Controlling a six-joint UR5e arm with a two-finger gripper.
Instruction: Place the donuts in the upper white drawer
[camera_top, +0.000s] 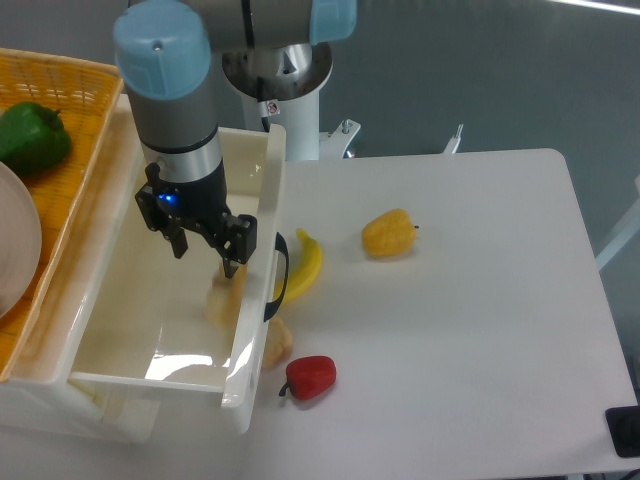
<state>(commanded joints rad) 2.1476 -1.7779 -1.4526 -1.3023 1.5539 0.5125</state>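
The gripper hangs inside the upper white drawer, fingers spread and holding nothing. One donut is falling just below it, another sits outside by the red pepper.

You are looking down on a white desk with rounded corners, spreading to the right of the end effector. Behind it, a dull grey-blue floor fills the top of the view. A thin bright strip of light crosses the far upper right corner.
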